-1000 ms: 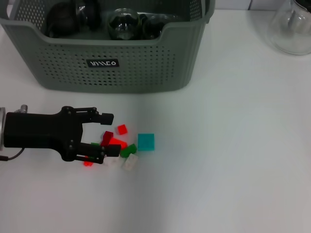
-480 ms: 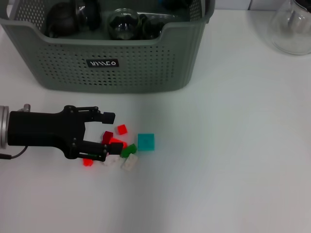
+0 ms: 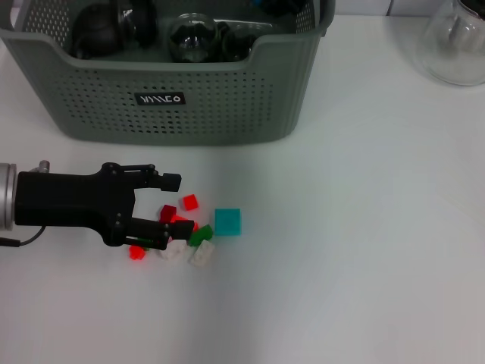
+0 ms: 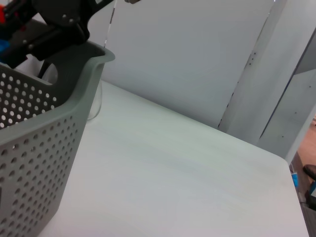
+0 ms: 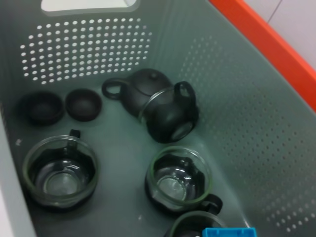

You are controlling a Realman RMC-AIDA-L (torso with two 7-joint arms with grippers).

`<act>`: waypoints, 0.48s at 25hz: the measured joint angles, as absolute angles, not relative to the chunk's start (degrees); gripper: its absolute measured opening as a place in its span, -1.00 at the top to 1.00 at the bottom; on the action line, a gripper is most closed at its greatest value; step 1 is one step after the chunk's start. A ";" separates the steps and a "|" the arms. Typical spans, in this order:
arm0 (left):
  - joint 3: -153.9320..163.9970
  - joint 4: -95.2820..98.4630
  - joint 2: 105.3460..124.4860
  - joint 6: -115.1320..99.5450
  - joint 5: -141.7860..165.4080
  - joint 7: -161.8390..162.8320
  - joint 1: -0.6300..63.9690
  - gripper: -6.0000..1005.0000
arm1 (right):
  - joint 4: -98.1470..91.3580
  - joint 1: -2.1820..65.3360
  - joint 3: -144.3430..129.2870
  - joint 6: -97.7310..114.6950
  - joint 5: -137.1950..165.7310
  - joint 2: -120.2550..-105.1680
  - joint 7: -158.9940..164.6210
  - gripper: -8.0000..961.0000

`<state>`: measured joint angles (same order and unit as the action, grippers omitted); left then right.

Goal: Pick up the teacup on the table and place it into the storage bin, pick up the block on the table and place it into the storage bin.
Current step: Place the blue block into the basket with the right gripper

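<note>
1. The left gripper (image 3: 168,211) lies low over the table (image 3: 364,250) at about 8 o'clock in the head view, reaching toward 3 o'clock. Its jaws stand wide, straddling the near edge of the block pile, so I judge it is waiting rather than holding anything.
2. The storage bin (image 3: 182,98) sits at 11 to 12 o'clock, its scooped rim facing the robot, which should make drops easy. The right wrist view looks straight down into it, showing the bin wall (image 5: 247,98) around a dark teapot (image 5: 153,101), glass teacups (image 5: 59,170) and a blue block (image 5: 228,232); the right gripper itself is not shown.
3. The teal block (image 3: 227,221) rests at the pile's 3 o'clock side, apart from the jaws.
4. Small red blocks (image 3: 189,202) and a green block (image 3: 200,235) cluster between the fingertips and the teal one.
</note>
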<state>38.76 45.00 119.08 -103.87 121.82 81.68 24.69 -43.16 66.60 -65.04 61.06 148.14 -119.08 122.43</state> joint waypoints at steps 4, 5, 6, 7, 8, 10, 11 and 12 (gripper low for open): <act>38.76 44.78 119.09 -103.87 121.82 81.66 24.70 -0.73 | -43.16 66.54 -65.07 60.15 148.17 -119.01 122.47 0.03; 38.76 44.68 119.09 -103.87 121.82 81.65 24.70 -0.73 | -43.16 66.54 -65.10 60.12 148.17 -119.01 122.47 0.03; 38.76 44.60 119.08 -103.87 121.82 81.65 24.70 -0.73 | -43.15 66.53 -65.12 60.11 148.18 -119.01 122.48 0.02; 38.76 44.53 119.06 -103.87 121.82 81.65 24.70 -0.73 | -43.16 66.53 -65.14 60.11 148.19 -119.01 122.48 0.01; 38.76 44.52 119.05 -103.87 121.82 81.65 24.70 -0.73 | -43.23 66.51 -65.14 60.10 148.19 -119.04 122.49 0.01; 38.76 44.51 119.04 -103.88 121.82 81.65 24.70 -0.73 | -43.50 66.46 -65.14 60.10 148.19 -119.14 122.50 0.00; 38.76 44.51 119.03 -103.88 121.82 81.65 24.70 -0.73 | -43.60 66.44 -65.13 60.09 148.19 -119.16 122.50 -0.01; 38.76 44.50 119.03 -103.88 121.82 81.65 24.70 -0.73 | -43.67 66.43 -65.14 60.10 148.19 -119.19 122.51 -0.01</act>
